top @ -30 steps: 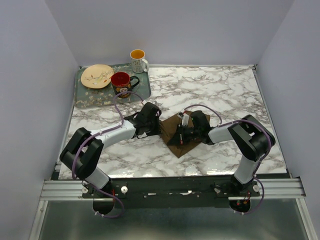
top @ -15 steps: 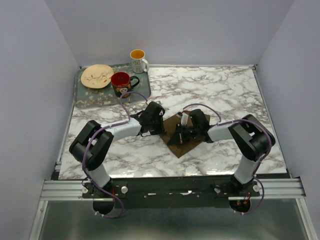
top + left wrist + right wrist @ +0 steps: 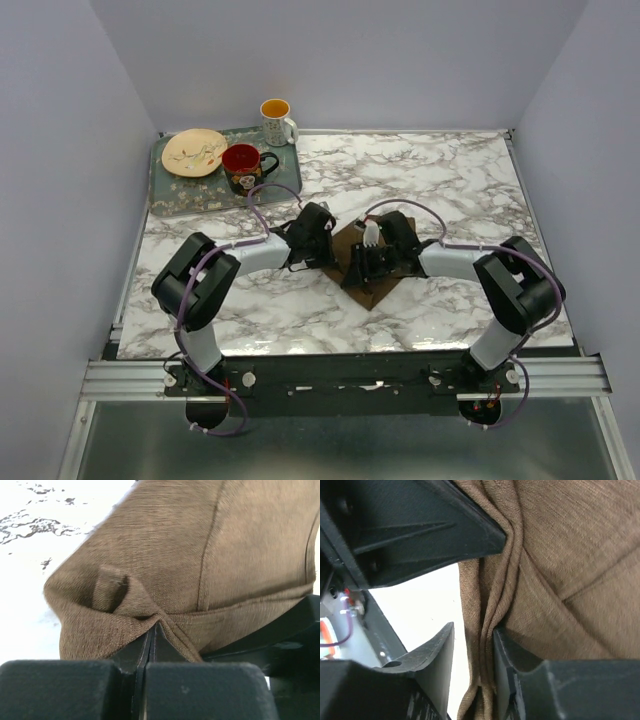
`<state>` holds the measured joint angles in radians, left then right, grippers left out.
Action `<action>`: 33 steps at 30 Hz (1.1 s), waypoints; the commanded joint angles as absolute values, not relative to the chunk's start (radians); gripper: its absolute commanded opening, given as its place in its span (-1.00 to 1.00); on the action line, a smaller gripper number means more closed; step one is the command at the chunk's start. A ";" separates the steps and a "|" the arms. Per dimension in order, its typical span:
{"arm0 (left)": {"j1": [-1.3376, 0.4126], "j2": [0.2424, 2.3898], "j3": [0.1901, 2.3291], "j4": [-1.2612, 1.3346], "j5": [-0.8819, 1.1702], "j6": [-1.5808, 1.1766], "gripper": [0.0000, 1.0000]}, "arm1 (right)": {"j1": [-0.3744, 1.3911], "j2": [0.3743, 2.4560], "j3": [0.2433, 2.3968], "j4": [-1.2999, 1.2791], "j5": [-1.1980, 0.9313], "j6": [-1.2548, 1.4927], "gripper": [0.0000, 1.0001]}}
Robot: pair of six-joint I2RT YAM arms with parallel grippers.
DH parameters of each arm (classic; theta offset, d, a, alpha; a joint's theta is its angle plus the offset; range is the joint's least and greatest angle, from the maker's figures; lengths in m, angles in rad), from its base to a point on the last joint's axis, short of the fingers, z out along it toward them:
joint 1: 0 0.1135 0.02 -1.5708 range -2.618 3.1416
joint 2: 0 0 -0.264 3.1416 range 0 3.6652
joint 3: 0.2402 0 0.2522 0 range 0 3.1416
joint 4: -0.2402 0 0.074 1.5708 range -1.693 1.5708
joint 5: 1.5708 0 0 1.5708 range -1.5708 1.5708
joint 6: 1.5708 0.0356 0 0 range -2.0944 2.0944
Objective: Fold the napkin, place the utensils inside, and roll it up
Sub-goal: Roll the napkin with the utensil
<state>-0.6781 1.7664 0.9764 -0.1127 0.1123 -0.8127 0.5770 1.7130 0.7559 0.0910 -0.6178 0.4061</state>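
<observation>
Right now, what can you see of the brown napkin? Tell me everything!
The napkin is a plain dark brown cloth with a woven look and stitched hems. It lies folded and bunched on the marble table, between the two arms. The left claw is shut tight on a puckered fold at its edge. The right claw stands open around another gathered edge, with the cloth layers running between its fingers.

- The napkin (image 3: pixel 368 292) lies mostly hidden beneath both arms in the top view.
- The left gripper (image 3: pixel 154 632) and right gripper (image 3: pixel 470 650) are cut off by their views' bottom edges.
- The napkin's weave is blurred in the left wrist view.
</observation>
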 commanded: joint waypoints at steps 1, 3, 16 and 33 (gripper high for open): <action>-0.678 1.830 0.951 -0.161 0.069 -0.785 -1.00 | 0.577 1.645 0.799 -0.210 -0.465 0.305 -0.04; -0.678 1.838 0.951 -0.155 0.067 -0.785 -1.00 | 0.578 1.606 0.830 -0.259 -0.439 0.292 0.05; -0.678 1.887 0.957 -0.140 0.078 -0.782 -1.00 | 0.791 1.473 0.956 -0.497 0.017 0.227 0.06; -0.678 1.898 0.966 -0.156 0.087 -0.781 -1.00 | 0.781 1.612 0.891 -0.382 0.038 0.268 -0.99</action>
<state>-0.6800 1.8160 0.9974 -0.0311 0.1356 -0.8124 0.7910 1.5833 0.9257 -0.4053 -0.0166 0.2653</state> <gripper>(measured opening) 0.006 0.008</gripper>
